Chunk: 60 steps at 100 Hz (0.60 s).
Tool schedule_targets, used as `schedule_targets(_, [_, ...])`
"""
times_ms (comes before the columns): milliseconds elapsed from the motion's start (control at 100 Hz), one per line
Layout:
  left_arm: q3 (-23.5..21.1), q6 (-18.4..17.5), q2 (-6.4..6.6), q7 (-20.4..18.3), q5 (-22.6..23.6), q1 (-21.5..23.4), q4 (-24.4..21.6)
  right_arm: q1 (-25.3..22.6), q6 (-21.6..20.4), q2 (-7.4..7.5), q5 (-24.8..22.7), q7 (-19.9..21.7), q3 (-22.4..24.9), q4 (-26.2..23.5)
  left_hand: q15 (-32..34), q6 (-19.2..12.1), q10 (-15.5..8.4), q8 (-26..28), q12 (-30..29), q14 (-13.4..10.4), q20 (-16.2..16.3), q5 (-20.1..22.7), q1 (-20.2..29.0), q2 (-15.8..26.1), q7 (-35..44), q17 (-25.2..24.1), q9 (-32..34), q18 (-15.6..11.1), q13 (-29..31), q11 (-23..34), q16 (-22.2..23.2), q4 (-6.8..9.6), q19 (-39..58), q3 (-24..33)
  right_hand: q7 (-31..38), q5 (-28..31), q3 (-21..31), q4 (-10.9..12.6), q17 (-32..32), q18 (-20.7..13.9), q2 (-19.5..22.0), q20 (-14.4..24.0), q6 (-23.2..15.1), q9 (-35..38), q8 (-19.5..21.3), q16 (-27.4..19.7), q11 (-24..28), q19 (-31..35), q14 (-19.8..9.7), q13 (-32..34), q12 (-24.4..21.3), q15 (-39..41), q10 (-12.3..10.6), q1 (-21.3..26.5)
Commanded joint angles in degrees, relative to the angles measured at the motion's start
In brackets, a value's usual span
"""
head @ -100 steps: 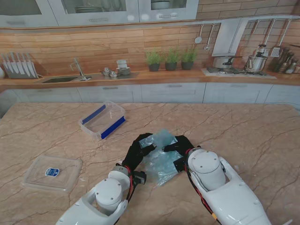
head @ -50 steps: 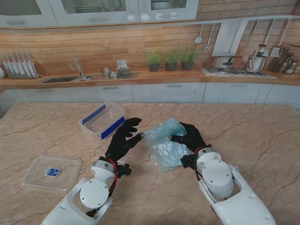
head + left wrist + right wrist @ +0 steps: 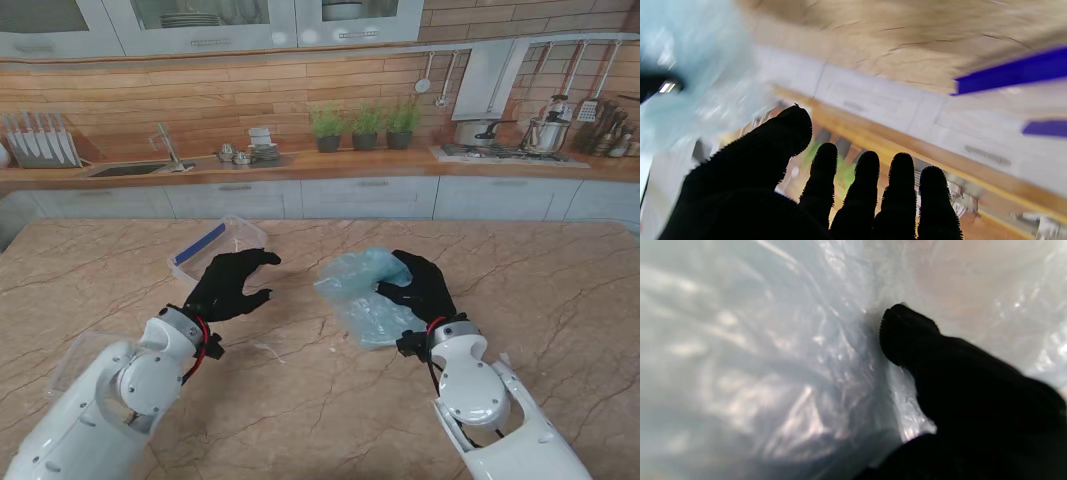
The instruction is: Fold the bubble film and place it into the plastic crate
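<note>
Plastic crate upper left of centre, contents hidden by left hand, fingers spread, empty; right hand grips bubble film centre frame.

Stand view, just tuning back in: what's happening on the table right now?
The right hand holds the crumpled bubble film bunched up, raised toward the middle of the table. The left hand is open, holding nothing, hovering apart from the film next to the plastic crate. The crate's lid lies on the table to the left, partly hidden by the left arm. The film isn't in the crate yet.
</note>
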Motion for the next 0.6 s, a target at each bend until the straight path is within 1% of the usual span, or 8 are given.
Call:
schedule_targets(0, [-1.4, 0.8, 2.34, -0.6, -1.3, -1.5, -0.6, -0.7, -0.6, 0.01, 0.0, -0.8, 0.3, -0.6, -1.6, -1.0, -0.7, -0.9, -1.0, -1.4, -1.4, 0.1, 0.4, 0.5, -2.5, -0.9, -2.8, -2.0, -2.4, -1.8, -1.4, 0.29, -2.0, 1.5, 0.5, -0.7, 0.2, -1.3, -1.0, -0.3, 1.5, 0.5, -1.9, 1.6, 0.7, 0.9, 0.3, -0.8, -1.6, -1.5, 1.0, 1.4, 0.3, 2.0])
schedule_targets(110, [-3.0, 3.6, 4.07, -8.8, 3.0, -2.9, -1.6, -1.2, -1.0, -0.25, 0.7, -1.8, 0.7, -0.7, -3.5, -0.9, -0.6, -1.9, -2.1, -1.7, -2.4, -1.6, -0.8, 0.7, -4.5, -0.7, -5.0, -2.3, -4.4, -3.2, -3.2, -0.31, -4.8, -0.7, 0.2, -0.7, 0.1, -1.1, -1.3, -0.2, 1.4, 0.7, -1.4, 1.5, 0.7, 1.1, 0.4, -1.2, -1.4, -1.6, 1.2, 1.6, 0.7, 2.3])
schedule_targets(160, [-3.1, 4.9, 4.48, -10.7, 4.4, -3.7, -1.4, -1.5, -1.0, -0.17, 0.7, -1.5, 0.9, -0.9, -3.7, -0.7, -0.6, -1.9, -2.3, -1.7, -2.2, -2.1, -1.0, 1.9, -5.1, -0.6, -5.5, -2.5, -4.9, -3.3, -3.7, -0.43, -5.5, -4.1, 0.1, -0.8, 0.0, -1.1, -1.3, -0.2, 1.6, 0.8, -1.5, 1.5, 0.8, 1.2, 0.4, -1.2, -1.5, -1.7, 1.3, 1.6, 0.5, 2.1])
schedule_targets(320, [-0.8, 10.9, 4.2, -11.0, 3.7, -7.5, 1.3, -2.1, -1.1, -0.19, 0.3, -1.9, 1.2, -1.2, -2.9, 0.6, 0.1, -2.3, -2.1, -0.6, 0.2, -1.6, -1.2, 2.2, -6.3, -0.7, -5.1, -1.4, -5.2, -3.2, -3.3, -0.45, -3.8, -7.5, 0.1, -0.8, -0.2, -1.0, -1.3, -0.2, 1.6, 1.0, -1.3, 1.5, 1.0, 1.3, 0.5, -1.3, -1.5, -1.5, 1.4, 1.8, 0.7, 2.3])
schedule_targets(380, [1.0, 13.4, 4.05, -10.7, 4.1, -9.4, 2.5, -2.3, -1.3, -0.19, 0.2, -2.1, 1.4, -1.3, -0.9, 1.4, 0.7, -2.4, -1.7, 0.4, 4.0, -1.5, -1.5, 1.1, -6.5, 1.2, -4.4, 0.8, -3.6, -2.8, -1.9, -0.34, 1.6, -7.4, -0.1, -0.9, -0.3, -0.9, -1.3, -0.2, 1.7, 1.0, -1.3, 1.5, 1.0, 1.4, 0.6, -1.3, -1.5, -1.5, 1.4, 1.8, 0.7, 2.2])
schedule_targets(430, [2.5, 14.8, 3.99, -10.9, 4.2, -11.3, 3.8, -2.5, -1.4, -0.17, 0.2, -2.1, 1.6, -1.4, 0.6, 2.2, 0.7, -2.6, -1.4, 0.7, 6.0, -1.9, -1.9, 0.9, -6.8, 2.3, -4.5, 1.6, -2.8, -2.4, -0.7, -0.54, 5.4, -7.2, -0.1, -0.9, -0.4, -0.9, -1.3, -0.2, 1.8, 1.1, -1.2, 1.5, 1.1, 1.4, 0.7, -1.4, -1.5, -1.5, 1.4, 1.9, 0.7, 2.2])
schedule_targets(500, [5.1, 17.4, 3.62, -10.6, 2.9, -13.9, 5.9, -2.8, -1.6, -0.14, 0.1, -2.1, 1.9, -1.5, 1.2, 3.0, 0.8, -2.7, -1.3, 1.1, 6.4, -1.7, -2.2, 0.0, -6.8, 2.3, -4.1, 2.2, -2.6, -2.0, -0.3, -0.55, 7.0, -7.0, -0.1, -1.0, -0.5, -0.8, -1.2, -0.3, 1.8, 1.2, -1.2, 1.4, 1.1, 1.5, 0.7, -1.4, -1.6, -1.5, 1.5, 1.9, 0.8, 2.2])
schedule_targets(590, [8.5, 20.7, 3.11, -10.8, 0.0, -17.2, 8.6, -3.2, -1.9, -0.15, 0.2, -2.2, 2.4, -1.6, 1.3, 3.6, 0.8, -3.0, -1.3, 1.0, 6.4, -2.0, -2.7, 0.0, -7.1, 1.8, -4.5, 2.0, -2.9, -2.0, -0.2, -0.7, 7.5, -7.1, -0.2, -1.0, -0.7, -0.7, -1.2, -0.3, 1.9, 1.3, -1.2, 1.4, 1.2, 1.5, 0.9, -1.5, -1.6, -1.5, 1.5, 2.0, 0.8, 2.2])
